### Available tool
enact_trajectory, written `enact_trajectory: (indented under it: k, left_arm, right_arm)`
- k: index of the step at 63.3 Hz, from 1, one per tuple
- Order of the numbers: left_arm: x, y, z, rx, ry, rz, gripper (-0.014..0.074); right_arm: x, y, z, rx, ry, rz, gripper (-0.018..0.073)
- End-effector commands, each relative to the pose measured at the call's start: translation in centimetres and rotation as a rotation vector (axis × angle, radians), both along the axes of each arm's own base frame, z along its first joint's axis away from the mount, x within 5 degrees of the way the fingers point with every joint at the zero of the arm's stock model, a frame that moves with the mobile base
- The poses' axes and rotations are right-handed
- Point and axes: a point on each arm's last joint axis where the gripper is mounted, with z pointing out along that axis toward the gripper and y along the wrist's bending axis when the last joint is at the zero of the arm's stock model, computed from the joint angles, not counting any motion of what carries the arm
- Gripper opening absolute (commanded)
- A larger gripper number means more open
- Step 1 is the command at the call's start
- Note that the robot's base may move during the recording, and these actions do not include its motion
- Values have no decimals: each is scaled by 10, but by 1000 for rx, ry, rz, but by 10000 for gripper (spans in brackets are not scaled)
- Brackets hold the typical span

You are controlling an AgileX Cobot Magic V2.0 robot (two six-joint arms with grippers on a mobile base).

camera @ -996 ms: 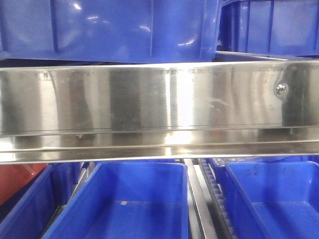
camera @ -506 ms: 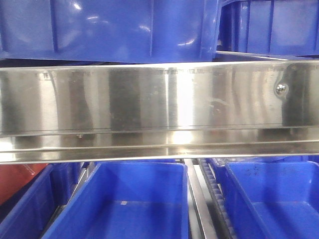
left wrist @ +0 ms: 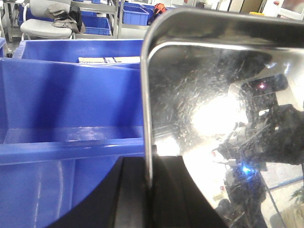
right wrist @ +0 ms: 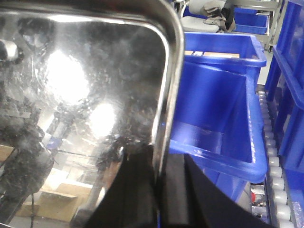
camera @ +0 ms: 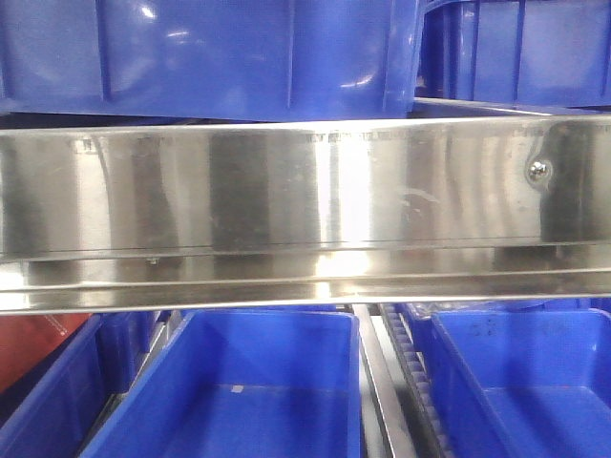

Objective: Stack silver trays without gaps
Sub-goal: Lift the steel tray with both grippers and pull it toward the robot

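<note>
I had the silver tray (left wrist: 209,85) pinched from both sides, my left gripper (left wrist: 148,187) clamped narrow on its left rim and my right gripper (right wrist: 159,183) on the opposite rim. It spanned between the arms, with blue bins (left wrist: 61,109) just outside each rim. I saw no second tray.

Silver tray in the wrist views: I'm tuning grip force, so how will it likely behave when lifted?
The silver tray looks like rigid sheet steel, so it probably won't flex. Its mirror-smooth thin rim, pinched by the left tool and right tool, may slip or pivot. Visible scratches suggest it is hardy, not fragile.
</note>
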Motion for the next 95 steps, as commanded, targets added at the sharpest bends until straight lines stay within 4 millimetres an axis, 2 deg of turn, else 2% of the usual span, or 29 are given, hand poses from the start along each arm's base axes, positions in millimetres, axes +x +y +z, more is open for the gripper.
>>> enact_trajectory:
  k: [1,95]
  left_arm:
    - [-5,-6,7,-74,-21,-29,-16]
    - [-5,-6,7,-74,-21,-29,-16]
  right_arm:
    - [-7,18,13,84,-119,137,-57]
    - [-7,18,13,87,-124,141,-57]
